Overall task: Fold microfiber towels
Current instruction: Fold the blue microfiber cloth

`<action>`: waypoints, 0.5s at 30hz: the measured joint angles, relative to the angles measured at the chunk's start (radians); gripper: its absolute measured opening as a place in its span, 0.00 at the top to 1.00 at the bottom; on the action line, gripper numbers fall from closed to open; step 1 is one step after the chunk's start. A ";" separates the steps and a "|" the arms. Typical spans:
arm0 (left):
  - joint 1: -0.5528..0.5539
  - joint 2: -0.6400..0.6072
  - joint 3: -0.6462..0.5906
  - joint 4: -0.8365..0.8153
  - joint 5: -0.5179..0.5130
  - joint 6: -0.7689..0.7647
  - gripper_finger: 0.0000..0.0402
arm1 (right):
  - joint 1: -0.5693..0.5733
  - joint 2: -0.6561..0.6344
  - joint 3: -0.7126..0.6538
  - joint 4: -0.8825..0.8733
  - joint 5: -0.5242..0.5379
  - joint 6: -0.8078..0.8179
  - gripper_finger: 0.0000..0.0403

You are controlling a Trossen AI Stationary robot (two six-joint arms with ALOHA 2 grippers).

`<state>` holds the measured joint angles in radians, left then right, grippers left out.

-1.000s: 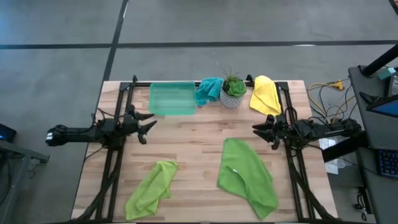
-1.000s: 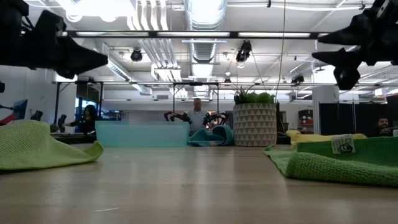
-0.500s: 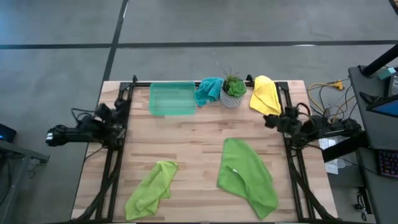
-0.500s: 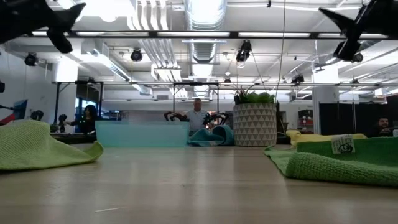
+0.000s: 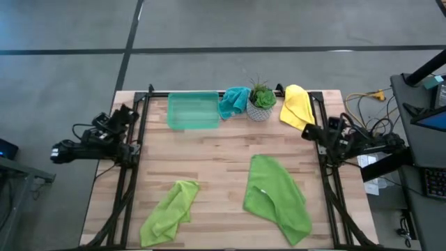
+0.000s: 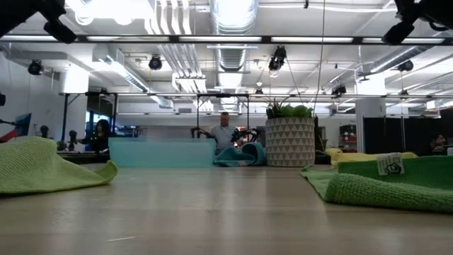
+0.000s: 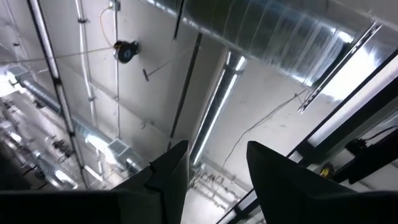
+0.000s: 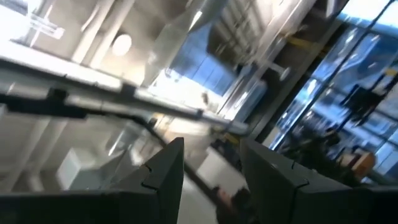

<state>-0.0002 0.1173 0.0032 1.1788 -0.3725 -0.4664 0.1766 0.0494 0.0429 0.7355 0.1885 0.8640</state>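
Four microfiber towels lie on the wooden table, and no gripper touches any of them. A small lime green towel [image 5: 171, 209] lies crumpled near the front left. A larger lime green one [image 5: 277, 196] lies spread at the front right. A teal towel [image 5: 234, 101] and a yellow towel [image 5: 297, 106] lie bunched at the far edge. My left gripper [image 5: 127, 111] is raised over the table's left edge, and my right gripper [image 5: 310, 131] is raised over the right edge. Both are tipped upward and open, with nothing between the fingers [image 7: 177, 165] [image 8: 171, 158].
A see-through green tray [image 5: 193, 110] stands at the far edge, left of the teal towel. A small potted plant [image 5: 262, 101] stands between the teal and yellow towels. Bare wood [image 5: 209, 157] lies between the arms. In the low view, people show in the room behind.
Both grippers have risen, tipped from level to pointing upward, and rolled. Each has drawn back from the middle toward its own side edge of the table. The towels have stayed as they were.
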 joint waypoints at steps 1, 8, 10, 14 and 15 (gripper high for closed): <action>0.000 0.012 0.000 0.000 0.000 0.000 0.63 | 0.000 0.000 0.000 0.001 -0.022 0.003 0.62; -0.001 0.120 0.001 0.008 -0.001 -0.080 0.63 | 0.000 0.000 0.000 0.002 -0.083 0.075 0.62; -0.001 0.157 0.001 0.008 -0.004 -0.143 0.63 | 0.000 0.000 0.000 0.002 -0.105 0.072 0.62; -0.001 0.242 0.001 0.007 -0.004 -0.281 0.63 | 0.000 0.000 0.000 0.002 -0.118 0.068 0.62; -0.001 0.263 0.001 0.008 -0.004 -0.294 0.63 | 0.000 0.000 0.000 0.002 -0.118 0.068 0.62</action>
<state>-0.0010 0.3807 0.0040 1.1871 -0.3766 -0.7607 0.1768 0.0494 0.0429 0.7376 0.0708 0.9324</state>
